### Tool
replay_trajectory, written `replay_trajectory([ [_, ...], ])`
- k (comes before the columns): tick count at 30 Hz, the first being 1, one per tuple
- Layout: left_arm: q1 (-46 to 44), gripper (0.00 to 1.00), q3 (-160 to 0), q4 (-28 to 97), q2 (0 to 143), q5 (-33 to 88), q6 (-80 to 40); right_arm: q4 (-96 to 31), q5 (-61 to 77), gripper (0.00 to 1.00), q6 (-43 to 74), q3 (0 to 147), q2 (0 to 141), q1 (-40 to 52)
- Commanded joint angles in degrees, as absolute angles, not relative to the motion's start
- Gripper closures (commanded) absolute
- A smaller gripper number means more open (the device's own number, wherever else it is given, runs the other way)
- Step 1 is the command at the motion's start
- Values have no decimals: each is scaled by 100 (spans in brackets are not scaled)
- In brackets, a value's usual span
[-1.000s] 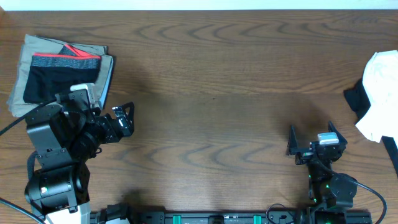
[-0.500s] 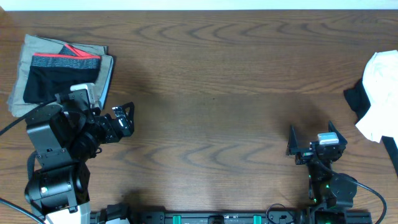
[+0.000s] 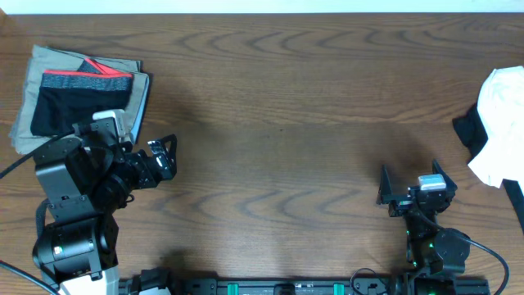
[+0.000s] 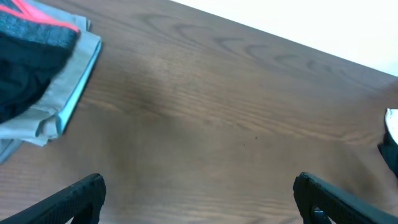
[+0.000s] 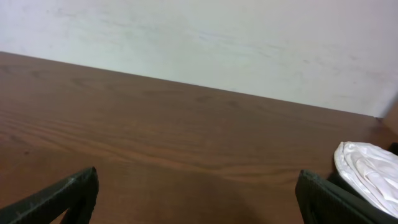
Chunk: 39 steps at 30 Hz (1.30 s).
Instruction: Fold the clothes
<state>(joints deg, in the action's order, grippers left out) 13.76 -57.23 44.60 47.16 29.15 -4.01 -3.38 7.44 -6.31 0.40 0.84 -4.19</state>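
Brown wood table [image 3: 286, 123] fills the overhead view. Leggings [image 3: 78, 102] lie folded at ten o'clock, stacked on khaki trousers [image 3: 49, 59], with the red-and-grey waistband toward twelve. Left gripper [image 3: 166, 156] hangs at eight o'clock, near the stack, jaws wide and holding nothing. Right gripper [image 3: 411, 177] sits at five o'clock, jaws equally wide, empty. White garment [image 3: 503, 123] lies at three o'clock.

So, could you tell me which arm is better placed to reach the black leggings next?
Left. The leggings lie on the beige trousers beside the open left gripper; the right gripper is far off, by the white garment.
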Motion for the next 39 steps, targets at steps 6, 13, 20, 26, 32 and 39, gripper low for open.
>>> replay_trajectory([
  [6, 1291, 2, -5728, 4729, 4659, 2895, -454, -368, 668, 1, -585, 32, 32, -464],
  [13, 637, 2, -5295, 4066, 4163, 2123, -456, -368, 668, 1, -585, 32, 32, -464],
  [20, 64, 2, -3632, 1695, 3334, 1597, -659, -368, 668, 1, -585, 32, 32, -464],
  [26, 56, 2, -2154, -3, 2668, 1529, -773, -368, 668, 1, -585, 32, 34, -464],
  [32, 56, 2, -1081, -895, 1841, 1363, -755, -368, 668, 1, -585, 32, 34, -464],
  [39, 58, 2, -447, -1090, 1046, 932, -744, -368, 668, 1, -585, 32, 34, -464],
])
